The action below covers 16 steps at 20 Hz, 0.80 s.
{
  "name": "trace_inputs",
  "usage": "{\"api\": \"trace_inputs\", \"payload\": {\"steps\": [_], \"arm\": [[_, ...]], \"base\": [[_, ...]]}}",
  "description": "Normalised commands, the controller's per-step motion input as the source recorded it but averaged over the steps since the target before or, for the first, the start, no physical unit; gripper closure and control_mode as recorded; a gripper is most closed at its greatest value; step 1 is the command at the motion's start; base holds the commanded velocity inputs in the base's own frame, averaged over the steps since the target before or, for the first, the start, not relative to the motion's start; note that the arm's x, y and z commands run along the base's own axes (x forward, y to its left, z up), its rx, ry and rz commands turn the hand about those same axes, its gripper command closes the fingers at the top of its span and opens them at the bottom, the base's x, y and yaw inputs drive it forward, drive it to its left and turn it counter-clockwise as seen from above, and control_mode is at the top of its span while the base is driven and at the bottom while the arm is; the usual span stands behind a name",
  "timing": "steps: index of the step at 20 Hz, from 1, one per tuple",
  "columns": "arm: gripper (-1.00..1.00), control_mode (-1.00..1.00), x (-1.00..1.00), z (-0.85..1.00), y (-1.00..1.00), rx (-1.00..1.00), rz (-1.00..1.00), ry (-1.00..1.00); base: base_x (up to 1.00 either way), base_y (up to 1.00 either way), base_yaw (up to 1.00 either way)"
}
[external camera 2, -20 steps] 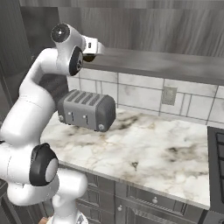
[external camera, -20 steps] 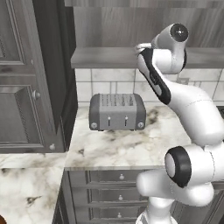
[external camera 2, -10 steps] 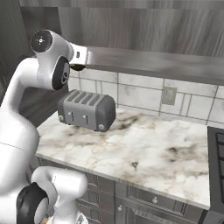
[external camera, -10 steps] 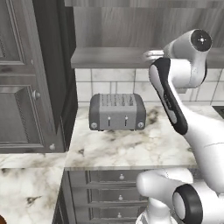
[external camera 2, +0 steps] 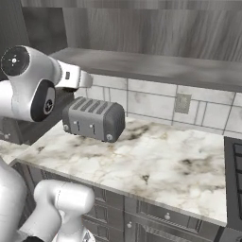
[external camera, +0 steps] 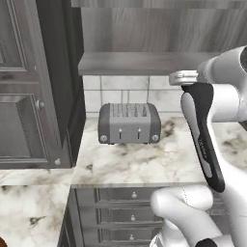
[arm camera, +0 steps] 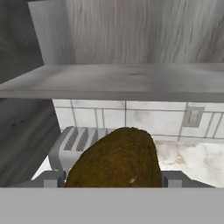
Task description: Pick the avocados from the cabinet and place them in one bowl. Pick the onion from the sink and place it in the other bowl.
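A dark olive-brown avocado (arm camera: pixel 114 157) sits between my two fingertips, and my gripper (arm camera: pixel 112 180) is shut on it. The gripper (external camera 2: pixel 81 80) hovers just in front of and slightly below the cabinet's open shelf board (external camera 2: pixel 156 66), above the toaster. From the left base view the gripper (external camera: pixel 179 77) sits at the right end of the shelf board (external camera: pixel 140 62). The shelf board (arm camera: pixel 109 81) ahead of the hand is bare. The onion, the sink and both bowls are out of view.
A grey four-slot toaster (external camera: pixel 129 123) stands on the marble counter (external camera: pixel 144 164) under the shelf, against the tiled wall. Tall panelled grey doors (external camera: pixel 24 96) rise at the left. A dark cooktop edge (external camera 2: pixel 234 160) lies at the far right. Drawers run below the counter.
The arm has drawn back from the shelf toward the base, carrying the avocado with it. The upper arm now looms larger in both base views. The toaster and counter have not moved.
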Motion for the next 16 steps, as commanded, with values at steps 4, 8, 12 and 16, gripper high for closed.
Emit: {"api": "trace_inputs", "payload": {"steps": [4, 8, 12, 16], "arm": [[1.00, -1.00, -0.80, -0.06, 0.00, 0.00, 0.00, 0.04], [1.00, -1.00, -0.31, -0.07, 0.00, 0.00, 0.00, 0.02], [1.00, -1.00, -0.28, -0.03, 0.06, 0.00, 0.00, 0.00], [1.00, 1.00, -0.23, -0.03, 0.03, 0.00, 0.00, 0.00]], "base": [[0.00, 0.00, 0.00], [0.00, 0.00, 0.00], [0.00, 0.00, 0.00], [-0.27, 0.01, 0.00]]}}
